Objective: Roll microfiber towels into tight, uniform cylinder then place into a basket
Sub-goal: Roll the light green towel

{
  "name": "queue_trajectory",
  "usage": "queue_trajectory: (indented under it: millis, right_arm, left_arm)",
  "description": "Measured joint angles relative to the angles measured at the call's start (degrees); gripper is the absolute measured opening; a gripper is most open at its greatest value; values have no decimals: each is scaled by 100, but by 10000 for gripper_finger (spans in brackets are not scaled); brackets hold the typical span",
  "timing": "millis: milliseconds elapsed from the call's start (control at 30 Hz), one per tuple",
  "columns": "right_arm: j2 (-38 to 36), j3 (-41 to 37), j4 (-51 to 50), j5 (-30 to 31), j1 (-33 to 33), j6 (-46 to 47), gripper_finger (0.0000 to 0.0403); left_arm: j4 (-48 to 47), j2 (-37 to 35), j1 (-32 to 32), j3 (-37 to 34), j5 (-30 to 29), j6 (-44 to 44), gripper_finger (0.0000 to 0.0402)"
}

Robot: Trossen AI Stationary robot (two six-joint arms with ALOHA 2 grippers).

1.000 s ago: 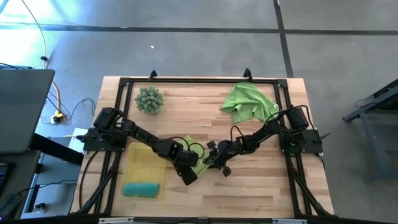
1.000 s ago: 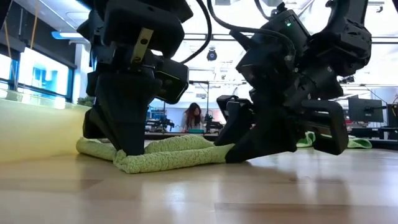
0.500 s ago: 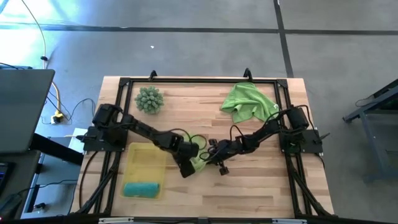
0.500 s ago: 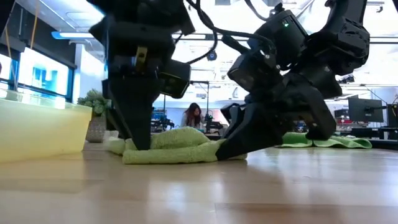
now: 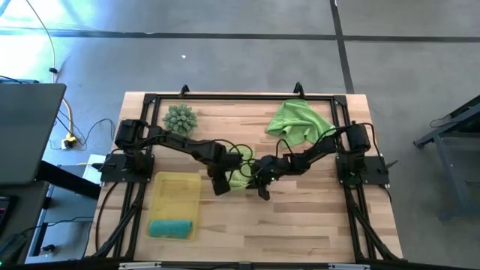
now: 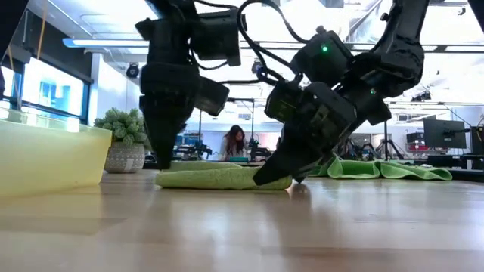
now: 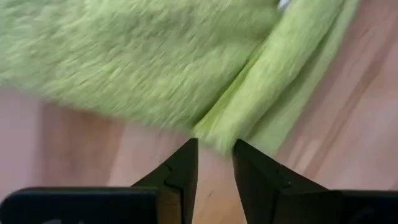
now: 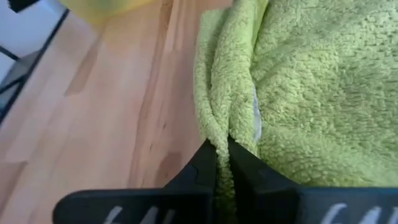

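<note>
Right tool (image 8: 222, 163) pinches fluffy lime towel's (image 8: 298, 93) folded edge.

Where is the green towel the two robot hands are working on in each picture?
High view: the green towel lies mid-table between both grippers.
Low view: it lies flat at centre.
Left wrist view: it fills the upper part.
Right wrist view: it fills the right side.
Shared landmark: the yellow basket, at the low view's left.

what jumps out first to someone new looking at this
Both arms meet mid-table over a lime green towel: the right end effector is pinched shut on its edge, the left end effector stands slightly open at its folded corner. A teal rolled towel already lies in the yellow basket, front left.
</note>
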Motion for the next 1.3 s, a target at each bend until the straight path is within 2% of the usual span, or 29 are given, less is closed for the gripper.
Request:
queue_trajectory:
  millis: [200, 367, 500, 600, 667, 967, 1100, 1300]
  right_arm:
    - [-94, 8, 38, -424, -76, 790, 3]
    - [-406, 8, -492, -934, -229, 1611, 3]
    - [-589, -27, -781, -1022, -369, 1977, 3]
    - [-608, -27, -916, -839, -395, 2096, 3]
    - [-621, -19, -1025, -620, -375, 2152, 3]
    - [-623, -16, -1012, -367, -172, 2317, 3]
    - [-623, -16, -1007, -207, -131, 2367, 3]
    - [-621, -16, -967, -171, -128, 2419, 3]
  left_arm:
    - [-1114, 0, -57, 620, -515, 458, 90]
    - [-1474, -3, -383, 997, -741, 775, 90]
    - [-1363, -11, -805, 963, -1385, 940, 90]
    - [-1280, 2, -1066, 878, -2096, 717, 90]
    - [-1220, 4, -1185, 878, -2352, 455, 91]
    - [-260, 2, -1692, 881, -2434, 282, 142]
    - [128, 2, -1808, 881, -2668, 248, 166]
    - [278, 301, -1829, 883, -2800, 248, 174]
